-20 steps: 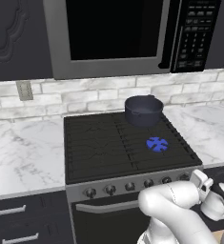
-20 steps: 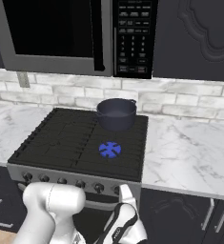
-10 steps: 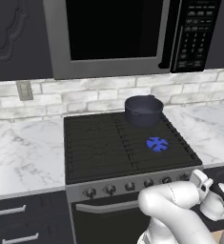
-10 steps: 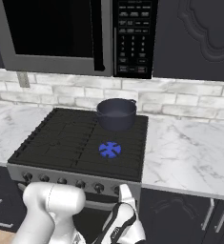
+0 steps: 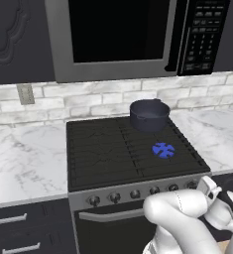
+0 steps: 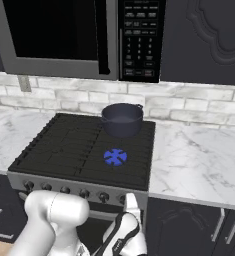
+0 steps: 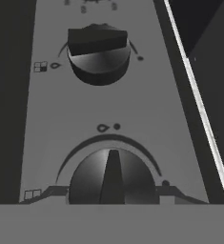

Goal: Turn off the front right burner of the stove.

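The hand point(image 7: 112, 202) is very close to the steel strip on the front of the stove point(image 5: 128, 149). Its two dark tips reach in from either side of a round knob point(image 7: 112, 178), one tip on each side, right at the knob's edges. I cannot tell if the tips are squeezing the knob or just sitting beside it. The ridge on this knob points straight away from the hand. Farther from the hand, along the same strip, is a second knob point(image 7: 99, 53), and its ridge lies sideways. Small marks sit on the strip next to each knob. In the left base view, the white arm point(image 5: 180, 218) bends down in front of the stove, and the hand end is low by the right end of the knob row. In the right base view the arm point(image 6: 59, 220) is also low, in front of the oven door. The burner point(image 5: 163, 150) is beyond the hand, up on the black cooktop, and a blue flame ring shows on it. A dark pot point(image 5: 148, 115) sits just behind the burner. A microwave point(image 5: 138, 34) hangs above the stove. A white marble surface point(image 5: 24, 158) lies on both sides of the stove.
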Controlling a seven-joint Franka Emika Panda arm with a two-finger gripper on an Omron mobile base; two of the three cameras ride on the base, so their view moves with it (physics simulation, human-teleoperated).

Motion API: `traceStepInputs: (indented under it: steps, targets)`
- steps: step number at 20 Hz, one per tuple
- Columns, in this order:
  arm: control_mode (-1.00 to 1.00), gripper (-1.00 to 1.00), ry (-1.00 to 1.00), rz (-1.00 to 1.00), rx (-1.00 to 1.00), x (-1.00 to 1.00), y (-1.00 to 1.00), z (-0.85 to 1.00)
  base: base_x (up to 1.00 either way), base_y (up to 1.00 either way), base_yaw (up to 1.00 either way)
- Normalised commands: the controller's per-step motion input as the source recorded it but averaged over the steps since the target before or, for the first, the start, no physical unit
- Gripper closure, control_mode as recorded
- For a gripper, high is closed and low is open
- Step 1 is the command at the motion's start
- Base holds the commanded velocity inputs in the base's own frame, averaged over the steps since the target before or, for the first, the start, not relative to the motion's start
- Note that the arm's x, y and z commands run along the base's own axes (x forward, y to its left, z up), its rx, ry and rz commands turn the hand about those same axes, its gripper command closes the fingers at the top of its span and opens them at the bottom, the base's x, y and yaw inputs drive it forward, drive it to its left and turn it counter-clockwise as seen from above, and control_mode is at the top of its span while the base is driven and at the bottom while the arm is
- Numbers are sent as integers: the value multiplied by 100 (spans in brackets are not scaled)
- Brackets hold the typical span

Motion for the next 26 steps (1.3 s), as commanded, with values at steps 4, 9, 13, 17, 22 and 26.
traceStepInputs:
  steps: [4,9,13,17,22,26]
  targets:
    - [-100,100,0,-12,24,-12,4,7,0,0,0]
    - [-100,100,0,-11,28,-16,1,5,0,0,0]
    - [-100,100,0,-9,33,-12,0,6,0,0,0]
    - [-100,100,0,-5,35,-10,0,14,0,0,0]
    - [-100,100,0,-5,36,-14,0,12,0,0,0]
    - [-100,100,0,-4,40,-14,0,17,0,0,0]
